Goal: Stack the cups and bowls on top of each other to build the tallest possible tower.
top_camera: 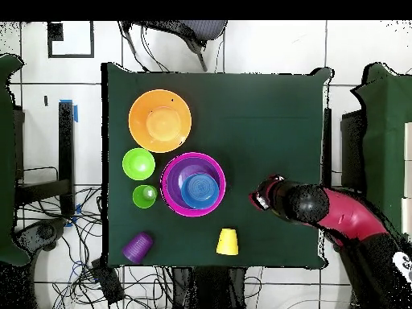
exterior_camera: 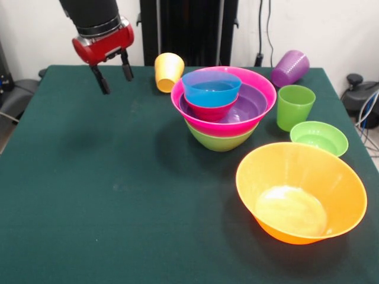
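Observation:
The tower stands at the table's middle: a green bowl (exterior_camera: pixel 220 141) as base, then a pink bowl (exterior_camera: pixel 260 89), a purple bowl (exterior_camera: pixel 249 106), a red bowl (exterior_camera: pixel 210 112) and a blue bowl (exterior_camera: pixel 211 89) on top; from overhead the pink rim (top_camera: pixel 170 187) and the blue bowl (top_camera: pixel 199 191) show. My gripper (exterior_camera: pixel 118 86) hangs open and empty above the table, left of the tower and apart from it; it also shows in the overhead view (top_camera: pixel 261 195). A yellow cup (exterior_camera: pixel 168 71) (top_camera: pixel 228 241) lies tilted behind the tower.
A large orange bowl (exterior_camera: pixel 301 192) (top_camera: pixel 160 121) sits at the front right. A small light green bowl (exterior_camera: pixel 318 138) (top_camera: pixel 138 164) and an upright green cup (exterior_camera: pixel 295 106) (top_camera: pixel 145 196) stand beside the tower. A purple cup (exterior_camera: pixel 290 67) (top_camera: pixel 138 247) lies on its side at the far right.

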Robot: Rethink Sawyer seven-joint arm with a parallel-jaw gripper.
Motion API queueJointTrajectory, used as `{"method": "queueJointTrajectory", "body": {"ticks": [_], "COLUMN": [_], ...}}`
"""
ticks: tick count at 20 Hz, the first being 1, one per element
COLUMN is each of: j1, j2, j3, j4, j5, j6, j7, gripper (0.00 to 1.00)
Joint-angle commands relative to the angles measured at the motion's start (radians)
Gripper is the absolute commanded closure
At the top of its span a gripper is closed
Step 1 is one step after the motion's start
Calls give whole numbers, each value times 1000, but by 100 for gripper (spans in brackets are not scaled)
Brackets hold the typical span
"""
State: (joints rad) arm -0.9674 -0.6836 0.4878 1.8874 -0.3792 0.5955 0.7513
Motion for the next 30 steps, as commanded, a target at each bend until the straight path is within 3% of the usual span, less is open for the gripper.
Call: {"method": "queueJointTrajectory", "body": {"ticks": [1,30], "j1": [14,23], "j2": [41,54], "j3": [51,44], "j4": [-51,-57], "j5": [-79,-95], "j6": [-40,-24], "j7": [0,0], "gripper": [0,0]}}
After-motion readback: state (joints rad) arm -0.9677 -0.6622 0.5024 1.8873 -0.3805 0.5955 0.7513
